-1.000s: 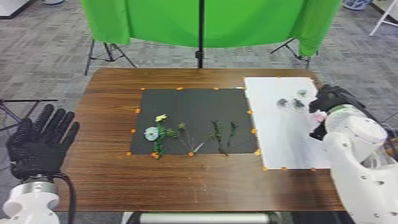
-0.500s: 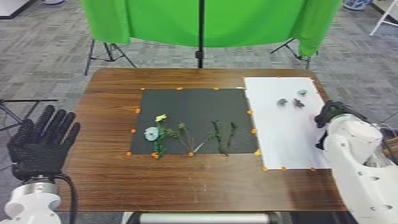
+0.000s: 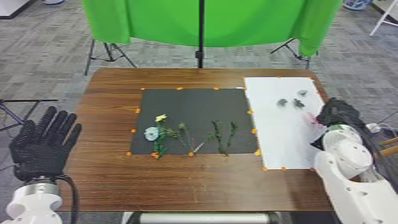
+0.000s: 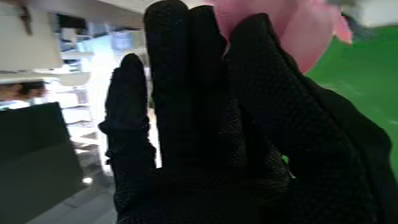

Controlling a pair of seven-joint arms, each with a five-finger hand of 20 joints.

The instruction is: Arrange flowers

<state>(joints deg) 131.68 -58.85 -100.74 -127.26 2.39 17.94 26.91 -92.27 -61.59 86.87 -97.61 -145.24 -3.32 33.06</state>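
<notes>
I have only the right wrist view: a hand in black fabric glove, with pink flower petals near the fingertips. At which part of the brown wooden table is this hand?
Observer: The right hand is at the table's right side, by the right edge of the white rectangular sheet.

Operator: Thank you. Are any flowers with coloured heads lying on the table?

Observer: Yes, a pale blue flower and a small yellow flower lie on the left part of the dark square mat.

Operator: And where is the other hand?

Observer: The left hand is at the table's left edge, fingers straight.
</notes>
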